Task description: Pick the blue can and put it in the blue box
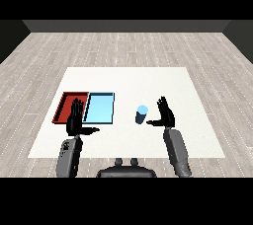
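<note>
- Blue can (pixel 142 114) stands upright on the white worktop (pixel 197 135), right of the trays, well apart from them — not picked yet.
- My right hand (pixel 166 115) sits just beside the can on its right, fingers straight up, thumb reaching toward the can w/ a gap showing; wide open, holding nothing. I read that as a pre-grasp pose, palm facing the can so the fingers can curl round it.
- Left hand (pixel 76 119) is also open and empty, fingers straight, parked over the near edge of the red tray (pixel 63 101) — probably just out of the way.
- Light blue tray (pixel 100 107) lies beside the red one; nothing in it that I can see, so the drop spot looks free.
</note>
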